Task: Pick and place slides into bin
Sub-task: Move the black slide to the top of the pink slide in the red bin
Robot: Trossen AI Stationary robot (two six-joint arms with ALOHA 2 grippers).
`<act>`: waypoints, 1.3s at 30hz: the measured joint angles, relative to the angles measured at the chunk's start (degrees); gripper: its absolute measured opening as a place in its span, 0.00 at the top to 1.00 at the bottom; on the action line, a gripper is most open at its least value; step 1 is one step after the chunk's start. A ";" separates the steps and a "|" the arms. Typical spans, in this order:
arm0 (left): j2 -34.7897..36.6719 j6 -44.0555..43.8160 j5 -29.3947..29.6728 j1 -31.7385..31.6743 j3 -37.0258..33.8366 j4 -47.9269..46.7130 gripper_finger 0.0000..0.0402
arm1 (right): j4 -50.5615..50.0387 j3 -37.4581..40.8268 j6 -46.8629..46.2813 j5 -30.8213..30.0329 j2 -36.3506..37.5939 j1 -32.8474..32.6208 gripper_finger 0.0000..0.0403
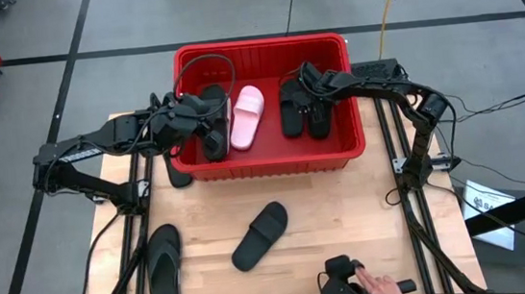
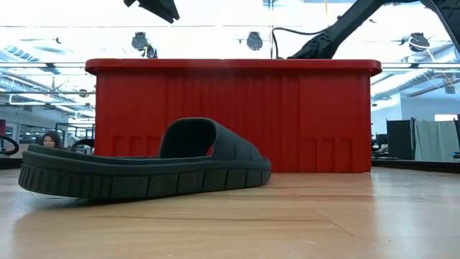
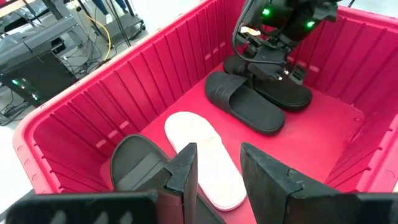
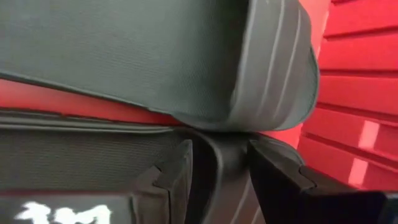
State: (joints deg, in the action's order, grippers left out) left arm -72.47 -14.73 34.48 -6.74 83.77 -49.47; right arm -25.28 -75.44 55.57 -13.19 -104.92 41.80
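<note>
Right now my right gripper (image 1: 306,73) sits low in the bin (image 1: 273,160), fingers part open around the strap of a black slide (image 4: 217,155). If I close and lift without letting go, I judge it drags that slide back out. My left gripper (image 3: 219,168) hovers released and empty over the pale slide (image 3: 205,155). Another black slide (image 1: 259,235) and a flip-flop (image 1: 164,270) wait on the table (image 1: 346,216).

You can't see into the bin (image 2: 233,115) from the low view; its near wall blocks everything inside. The black slide (image 2: 144,162) up front covers the bin's lower left. In the right wrist view, two black slides lie side by side, edges cut off. High view: a hand (image 1: 384,290) is clipped at the bottom edge, and a black slide (image 1: 179,172) sits half under the left arm.
</note>
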 joint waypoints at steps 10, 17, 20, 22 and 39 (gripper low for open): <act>0.00 -0.48 -0.07 0.00 0.00 0.00 0.71 | 4.85 2.14 1.09 -5.07 0.00 0.10 0.65; -0.01 -0.54 -0.09 0.00 0.00 0.01 0.71 | 8.49 4.11 0.75 -6.93 0.16 -0.17 0.86; -0.02 -0.54 -0.09 0.00 0.00 0.00 0.71 | 8.79 4.26 1.28 -7.66 0.20 -0.30 0.97; 0.00 -0.52 -0.09 0.00 0.00 0.02 0.71 | 9.44 4.33 1.90 -8.39 0.20 -0.31 0.97; -0.01 -0.72 -0.09 0.00 0.00 0.01 0.71 | 10.23 4.52 6.63 -15.84 15.45 -1.87 1.00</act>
State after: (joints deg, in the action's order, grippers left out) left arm -72.47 -15.44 34.39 -6.74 83.77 -49.47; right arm -15.05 -70.91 62.20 -29.03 -89.47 39.93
